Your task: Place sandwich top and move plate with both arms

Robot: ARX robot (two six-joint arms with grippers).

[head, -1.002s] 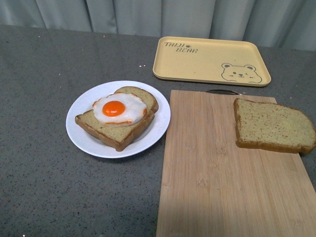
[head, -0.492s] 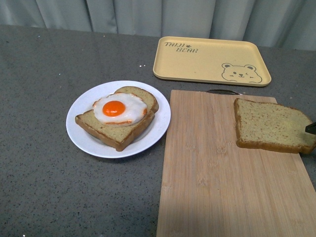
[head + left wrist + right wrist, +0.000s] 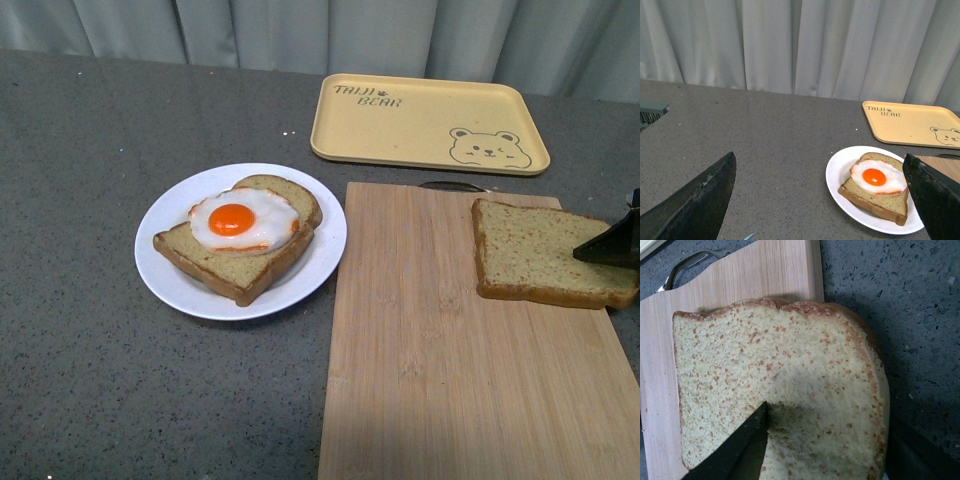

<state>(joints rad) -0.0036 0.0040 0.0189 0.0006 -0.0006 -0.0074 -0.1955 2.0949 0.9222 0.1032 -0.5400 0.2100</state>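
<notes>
You see the sandwich top (image 3: 540, 255) lying flat at the far right corner of the wooden cutting board (image 3: 430, 360), its right crust reaching past the board's edge over the grey tabletop (image 3: 90, 380). Your right gripper (image 3: 610, 245) comes in at the right border of the front view, a dark tip over the slice's right part. In the right wrist view the right gripper (image 3: 827, 425) has its jaws apart. One of the fingers (image 3: 740, 450) lies over the speckled face of the sandwich top (image 3: 775, 365) and the other sits beyond the rounded crust, over the tabletop. You cannot tell whether either finger touches the bread.

The plate (image 3: 165, 275) stands on the tabletop just left of the board, very close to its edge. It carries a second bread slice (image 3: 240, 270) with a fried egg (image 3: 240, 220) on top. The yellow bear-printed tray (image 3: 420, 125) lies behind the board, apart from it.

Your left gripper (image 3: 820, 157) is spread wide in its wrist view. It hangs above the tabletop, and the plate (image 3: 837, 175) lies near one finger, close to the tray (image 3: 910, 125)
</notes>
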